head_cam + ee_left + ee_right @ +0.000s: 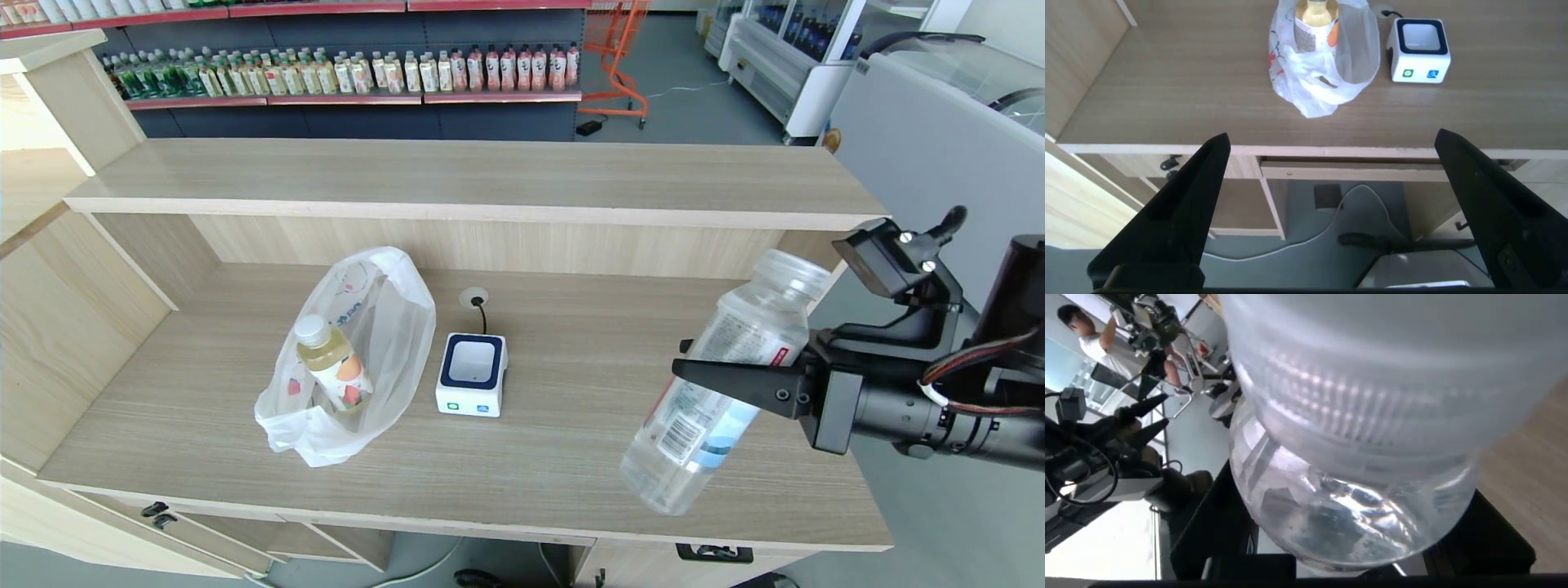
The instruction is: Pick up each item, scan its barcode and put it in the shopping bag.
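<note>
Taking the scanner point(472, 374) in the head view as the middle of the clock, the right gripper point(684, 358) sits out at about 3 to 4 o'clock, above the right end of the counter point(571, 465). Its fingers are closed round the middle of a clear water bottle point(694, 441), one dark finger lying across the front of the label. The bottle is held off the counter and tilted, with its cap pointing to about 1 o'clock and its base to about 7 o'clock. A barcode on the label faces up toward the head camera, just below the finger.

The scanner is a small white box with a dark-rimmed window on top. A black cable runs from it to a hole in the counter at 12 o'clock. At 9 o'clock, just beside the scanner, lies a thin white shopping bag point(392, 327) with its mouth open. Inside it a drink bottle point(331, 367) with a white cap and yellowish liquid leans, cap toward 11 o'clock.

The left gripper point(1333, 140) hangs out past the counter's near edge, fingers spread wide with nothing between them; the bag and scanner lie beyond it on the counter.

Far off at 12 o'clock, shelves point(343, 100) carry rows of bottled drinks
</note>
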Controlling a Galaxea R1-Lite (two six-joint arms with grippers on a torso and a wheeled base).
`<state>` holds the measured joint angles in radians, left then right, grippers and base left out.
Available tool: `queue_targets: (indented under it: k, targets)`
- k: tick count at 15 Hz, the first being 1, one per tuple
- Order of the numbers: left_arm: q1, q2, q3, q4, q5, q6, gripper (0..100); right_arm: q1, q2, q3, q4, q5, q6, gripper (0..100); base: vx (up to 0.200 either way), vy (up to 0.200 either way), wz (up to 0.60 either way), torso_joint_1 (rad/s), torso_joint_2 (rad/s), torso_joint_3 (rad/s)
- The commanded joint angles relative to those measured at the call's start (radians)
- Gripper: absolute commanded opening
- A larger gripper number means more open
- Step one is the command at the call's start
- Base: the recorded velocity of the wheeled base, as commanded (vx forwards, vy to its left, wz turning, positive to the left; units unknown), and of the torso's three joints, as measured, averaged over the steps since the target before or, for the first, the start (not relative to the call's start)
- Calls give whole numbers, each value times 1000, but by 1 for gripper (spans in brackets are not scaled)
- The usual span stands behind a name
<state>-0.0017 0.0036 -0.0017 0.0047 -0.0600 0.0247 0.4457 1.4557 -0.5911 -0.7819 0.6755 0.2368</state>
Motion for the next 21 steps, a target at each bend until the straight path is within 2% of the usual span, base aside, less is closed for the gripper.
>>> queue_targets:
  k: [1, 4, 11, 13, 15, 21]
  targets:
    - [0, -1, 2, 0, 0, 0, 100, 25, -12, 0, 3, -1, 21, 0, 0, 0, 0, 0, 0, 0]
    - [0, -1, 0, 0, 0, 0, 100, 64, -43, 25, 3, -2, 114, 0, 0, 0, 0, 0, 0, 0]
    - [0, -1, 0, 0, 0, 0, 100, 96, -66, 20, 7, -4, 127, 0, 0, 0, 0, 0, 0, 0]
    - [0, -1, 0, 0, 0, 0, 100, 117, -97, 30, 89, -4, 127, 0, 0, 0, 0, 0, 0, 0]
    - [0, -1, 2, 0, 0, 0, 100, 131, -123, 36, 115, -5, 137, 0, 0, 0, 0, 0, 0, 0]
    - [0, -1, 2, 0, 0, 0, 100, 134, -123, 30, 112, 1, 185, 0, 0, 0, 0, 0, 0, 0]
